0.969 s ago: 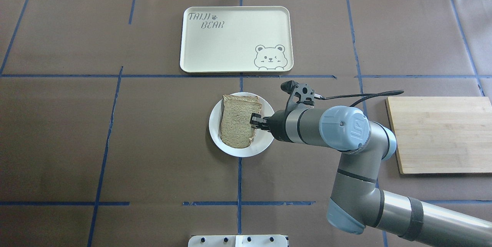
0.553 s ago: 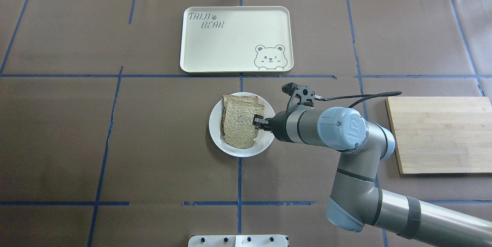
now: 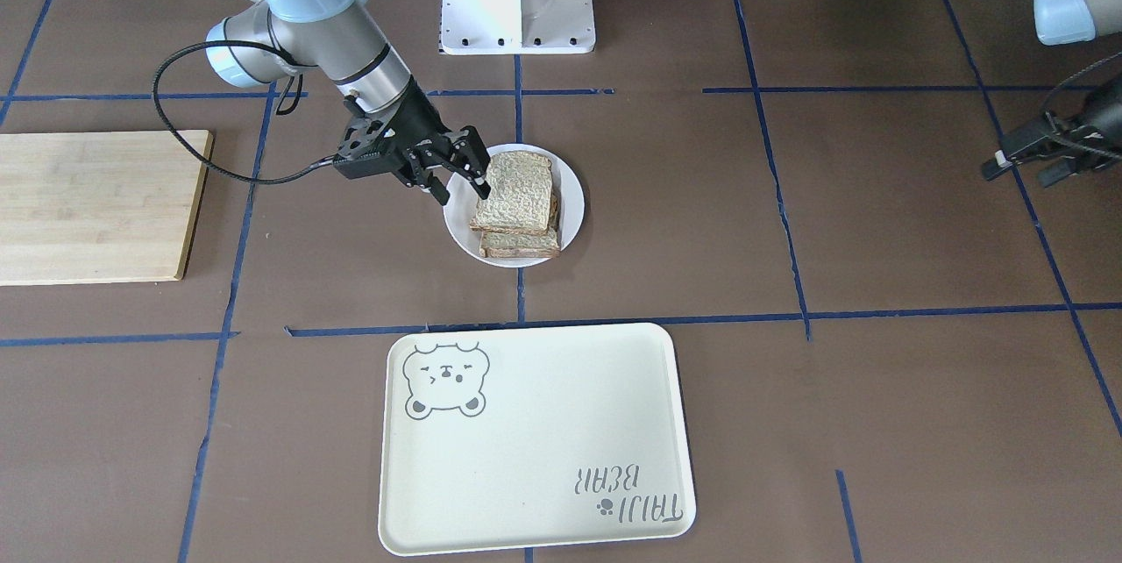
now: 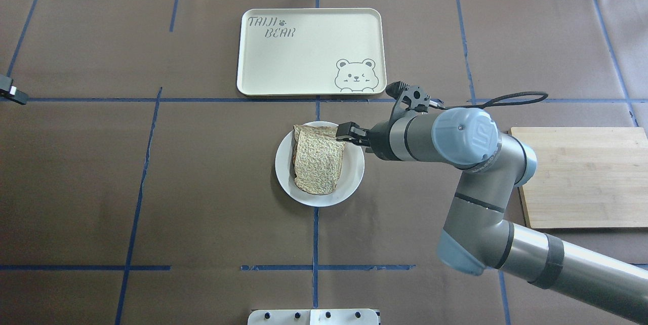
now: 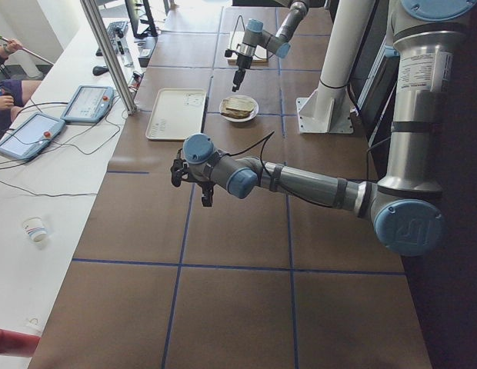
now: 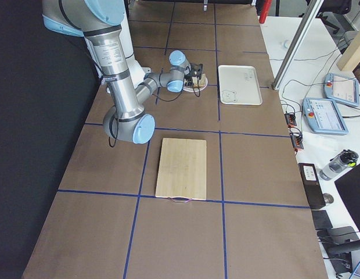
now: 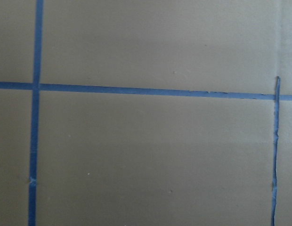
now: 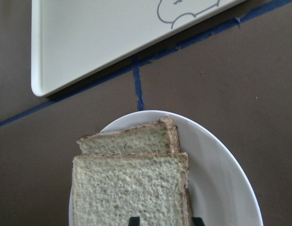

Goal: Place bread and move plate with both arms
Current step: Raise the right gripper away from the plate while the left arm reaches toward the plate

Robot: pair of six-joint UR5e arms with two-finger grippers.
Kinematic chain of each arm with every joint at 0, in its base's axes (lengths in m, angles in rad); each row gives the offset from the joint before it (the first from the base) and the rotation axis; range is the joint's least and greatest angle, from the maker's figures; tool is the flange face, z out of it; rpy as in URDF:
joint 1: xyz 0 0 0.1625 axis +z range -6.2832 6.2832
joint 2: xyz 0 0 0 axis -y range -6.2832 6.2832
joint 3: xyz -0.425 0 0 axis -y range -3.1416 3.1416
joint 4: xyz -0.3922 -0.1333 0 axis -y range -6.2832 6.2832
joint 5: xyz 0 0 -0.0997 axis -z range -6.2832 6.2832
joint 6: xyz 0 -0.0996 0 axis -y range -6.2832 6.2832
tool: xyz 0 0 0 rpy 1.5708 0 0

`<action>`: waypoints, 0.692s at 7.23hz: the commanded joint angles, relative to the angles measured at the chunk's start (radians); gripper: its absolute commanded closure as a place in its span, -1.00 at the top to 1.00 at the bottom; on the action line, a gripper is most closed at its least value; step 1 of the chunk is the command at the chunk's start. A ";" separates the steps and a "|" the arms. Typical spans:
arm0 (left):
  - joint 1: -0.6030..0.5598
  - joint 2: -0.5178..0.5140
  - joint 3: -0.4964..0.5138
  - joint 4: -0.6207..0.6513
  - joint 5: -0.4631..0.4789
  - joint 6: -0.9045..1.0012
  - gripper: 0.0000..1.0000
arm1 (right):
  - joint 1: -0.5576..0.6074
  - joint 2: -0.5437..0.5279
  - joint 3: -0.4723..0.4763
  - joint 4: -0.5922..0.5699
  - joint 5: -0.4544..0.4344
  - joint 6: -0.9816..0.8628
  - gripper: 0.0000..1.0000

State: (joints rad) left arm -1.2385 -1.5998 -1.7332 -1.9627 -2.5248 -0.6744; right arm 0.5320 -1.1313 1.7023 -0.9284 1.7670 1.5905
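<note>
- The right gripper (image 3: 458, 180) has its two fingers spread apart with nothing between them. It hangs at the plate's rim, right by a corner of the top slice.
- The bread (image 4: 320, 163) lies flat as the upper of two slices. They are stacked a little askew, so the lower slice (image 3: 520, 245) peeks out on the tray side.
- One plate (image 4: 354, 180), white and round, carries both slices near the middle of the table.
- The left gripper (image 3: 1034, 161) is well off to the side over the brown table cover (image 7: 160, 155). Its fingers are apart.
- One cream tray (image 4: 304, 62) with a bear drawing sits just beyond the plate, not touching it.
- One wooden board (image 4: 582, 178) lies out on the robot's right side.
</note>
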 commanded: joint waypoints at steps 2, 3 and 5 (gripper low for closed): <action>0.141 -0.071 0.003 -0.328 0.068 -0.490 1.00 | 0.156 -0.004 0.144 -0.438 0.138 -0.240 1.00; 0.228 -0.090 0.004 -0.423 0.178 -0.625 1.00 | 0.190 -0.001 0.216 -0.631 0.137 -0.409 1.00; 0.386 -0.140 0.015 -0.629 0.370 -0.947 1.00 | 0.276 -0.005 0.273 -0.850 0.138 -0.699 1.00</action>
State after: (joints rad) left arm -0.9426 -1.7094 -1.7249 -2.4638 -2.2602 -1.4303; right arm 0.7563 -1.1344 1.9370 -1.6341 1.9032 1.0785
